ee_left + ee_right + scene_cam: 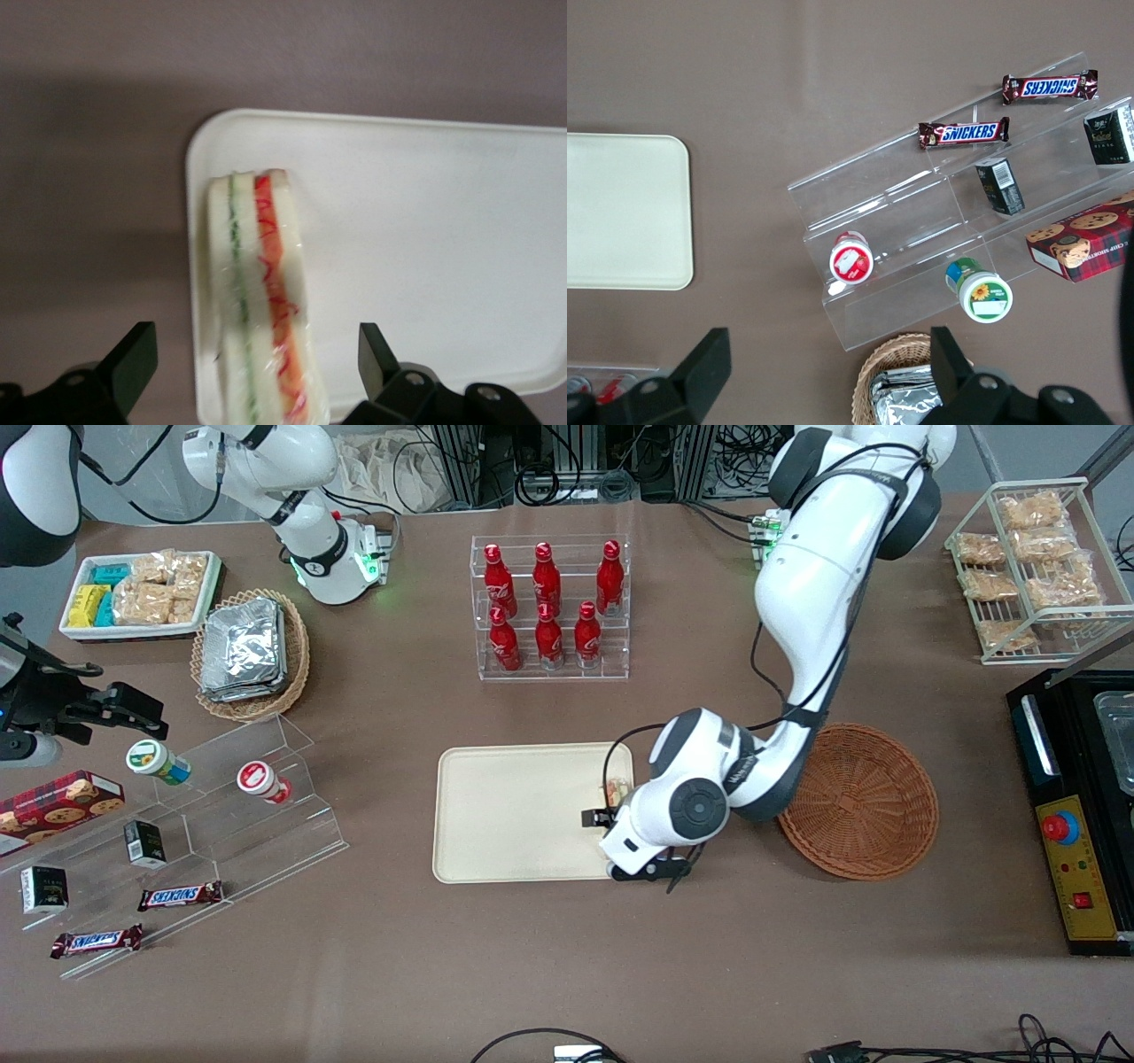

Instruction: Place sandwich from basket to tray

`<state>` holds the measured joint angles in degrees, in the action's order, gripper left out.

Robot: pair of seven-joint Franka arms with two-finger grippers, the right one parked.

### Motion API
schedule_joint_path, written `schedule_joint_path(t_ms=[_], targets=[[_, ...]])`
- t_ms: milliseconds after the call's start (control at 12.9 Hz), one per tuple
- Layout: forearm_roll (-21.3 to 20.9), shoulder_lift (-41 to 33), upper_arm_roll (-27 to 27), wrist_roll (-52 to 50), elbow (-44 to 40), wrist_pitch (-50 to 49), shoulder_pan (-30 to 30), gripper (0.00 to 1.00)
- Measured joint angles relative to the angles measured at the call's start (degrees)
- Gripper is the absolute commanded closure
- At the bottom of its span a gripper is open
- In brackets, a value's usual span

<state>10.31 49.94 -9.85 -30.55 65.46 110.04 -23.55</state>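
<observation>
The sandwich (pixel 262 301) lies on the tray (pixel 425 257) by its rim, gripper (pixel 257 367) fingers spread clear, so I'd lift straight up.

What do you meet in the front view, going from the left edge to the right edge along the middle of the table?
Clear acrylic stepped shelf → cream-beige rectangular tray → wrapped triangular sandwich on the tray's edge, with the open tool over it → round reddish-brown wicker basket.
</observation>
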Motion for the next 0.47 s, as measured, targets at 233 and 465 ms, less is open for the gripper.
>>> schedule_joint_path(t_ms=[233,465], targets=[[-0.26,-8.36,0.34,0.07,-1.13,-12.71,5.10,0.00],[-7.22,-17.54,0.62,2.87,-1.21,-26.95,11.39,0.00]])
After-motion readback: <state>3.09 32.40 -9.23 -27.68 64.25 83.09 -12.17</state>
